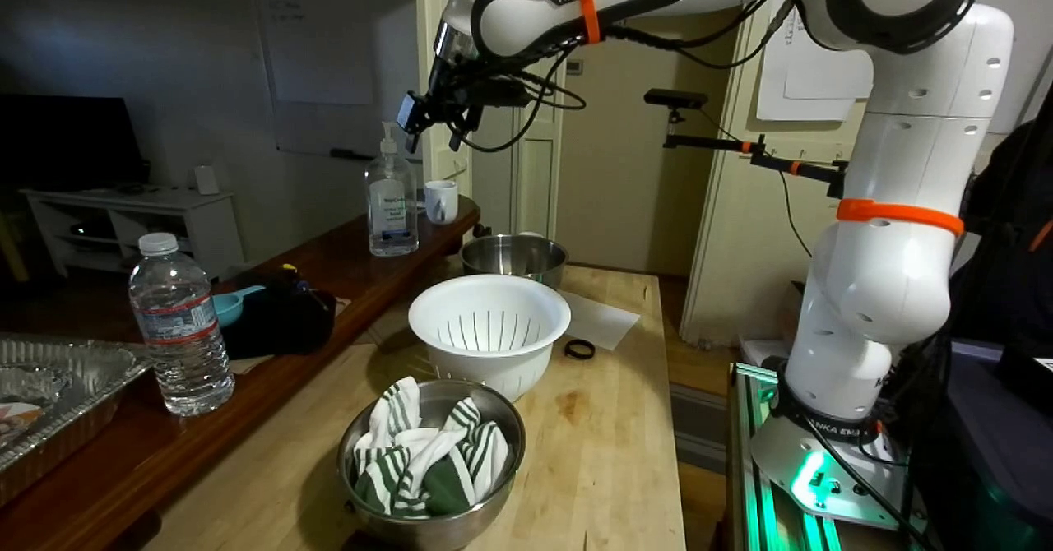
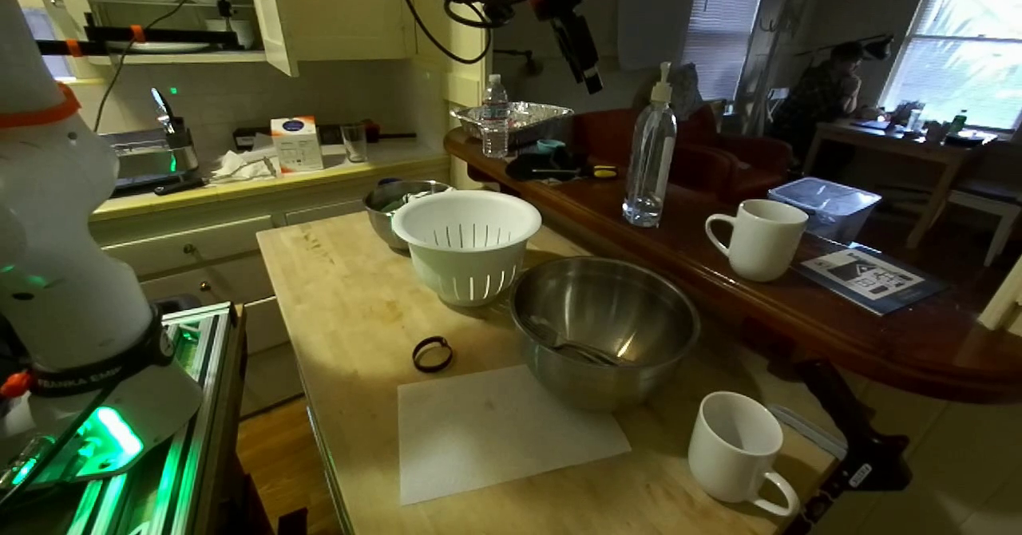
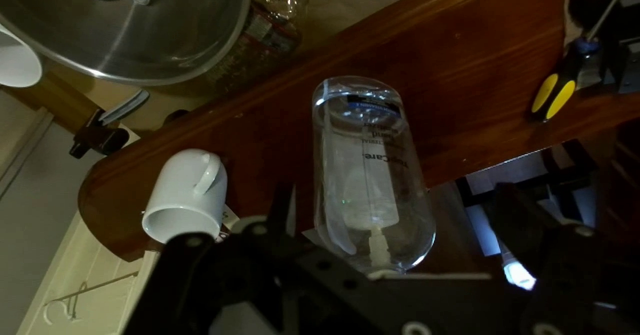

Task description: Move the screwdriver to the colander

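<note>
The screwdriver (image 3: 554,95) has a black-and-yellow handle and lies on the raised wooden ledge beside a dark item, at the right of the wrist view. Its yellow handle also shows in both exterior views (image 1: 288,269) (image 2: 604,172), small and partly hidden in one. The white colander (image 1: 489,370) stands upright on the light wooden table, with nothing seen inside it; it also shows in an exterior view (image 2: 465,271). My gripper (image 1: 433,144) is open and empty, high above the ledge near the pump bottle's top. It also shows in an exterior view (image 2: 592,84) and in the wrist view (image 3: 402,205).
A tall pump bottle (image 3: 370,165) stands on the ledge (image 1: 280,386), near my gripper. A water bottle (image 1: 183,329) and a mug (image 2: 766,239) are also there. A steel bowl with striped cloths (image 1: 485,522) and a steel bowl with spoons (image 2: 603,383) flank the colander.
</note>
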You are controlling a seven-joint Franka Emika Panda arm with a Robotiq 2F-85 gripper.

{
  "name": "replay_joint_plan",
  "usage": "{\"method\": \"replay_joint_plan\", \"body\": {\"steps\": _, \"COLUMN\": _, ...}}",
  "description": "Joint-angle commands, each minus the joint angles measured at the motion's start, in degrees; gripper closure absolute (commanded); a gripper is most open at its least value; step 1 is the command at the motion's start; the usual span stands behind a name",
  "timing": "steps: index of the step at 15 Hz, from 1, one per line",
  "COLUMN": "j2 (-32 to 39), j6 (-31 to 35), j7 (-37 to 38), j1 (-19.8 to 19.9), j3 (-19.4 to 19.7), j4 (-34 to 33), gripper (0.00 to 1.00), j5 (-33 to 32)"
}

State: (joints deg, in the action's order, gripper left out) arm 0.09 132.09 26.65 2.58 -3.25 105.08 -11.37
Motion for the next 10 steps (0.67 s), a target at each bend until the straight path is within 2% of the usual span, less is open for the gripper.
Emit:
{"method": "replay_joint_plan", "body": {"steps": 1, "j2": 2.65, "j6": -0.87, "j7": 10.31, "j1": -1.72, "j3": 0.75, "j4": -2.36, "gripper": 0.00, "j5": -3.47}}
{"method": "replay_joint_plan", "body": {"steps": 4, "j2": 9.13, "j6": -0.88, "j7": 23.07, "j1": -3.94, "j3": 0.39, "j4": -7.45, "gripper": 0.00, "j5": -6.00}}
{"method": "replay_joint_plan", "body": {"steps": 7, "j2": 16.58, "j6": -0.43, "j7": 30.05, "j1": -7.40, "j3": 1.44, "j4": -14.13, "gripper": 0.00, "j5": -7.81}}
{"method": "replay_joint_plan", "body": {"steps": 9, "j2": 22.53, "j6": -1.34, "j7": 30.45, "j1": -8.96, "j3": 2.47, "j4": -20.31, "gripper": 0.00, "j5": -6.99}}
{"method": "replay_joint_plan", "body": {"steps": 10, "j2": 25.84, "j6": -0.73, "j7": 29.17, "j1": -7.96, "j3": 1.07, "j4": -23.38, "gripper": 0.00, "j5": -7.15}}
